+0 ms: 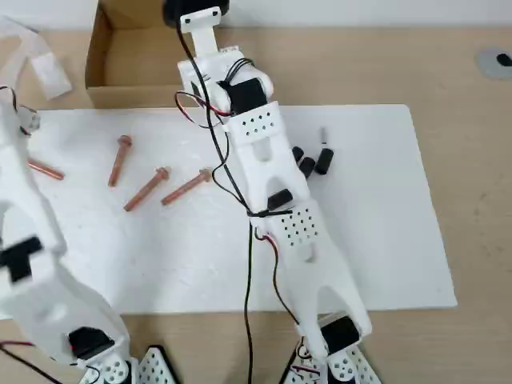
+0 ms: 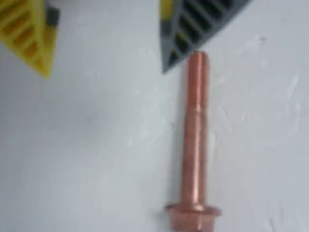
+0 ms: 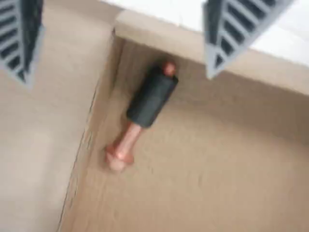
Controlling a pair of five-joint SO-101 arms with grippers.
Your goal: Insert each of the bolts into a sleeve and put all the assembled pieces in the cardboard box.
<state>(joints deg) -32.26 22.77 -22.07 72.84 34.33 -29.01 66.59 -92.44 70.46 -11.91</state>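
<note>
While the left tool (image 2: 104,67) hangs wide open and empty just above the white mat (image 1: 376,240), one fingertip stands just beside the shank end of a copper bolt (image 2: 195,135), which lies flat and ungripped. This is probably the bolt at the left edge of the high view.

Loose bolts (image 1: 146,190): four counted on the mat, one at the left edge and three fanned out left of centre. None carries a sleeve.

Black sleeves (image 1: 323,160): at least three, clustered right of centre just beside the right arm, which may cover more.

Farther off, at the top of the high view, the right tool (image 3: 118,67) is spread wide and holds nothing, poised over the cardboard box (image 1: 128,96). One assembled piece (image 3: 149,99), a sleeve on a bolt shank, lies on the box floor against a side wall.

Judgement: one piece is done and boxed, and four bolts are left to sleeve and box. Next pick is likely the bolt under the left tool.

Surface: the mat lies on a pale tan counter (image 1: 464,160). A crumpled white scrap (image 1: 36,60) sits at upper left and a grey disc (image 1: 494,62) at the upper right edge.
</note>
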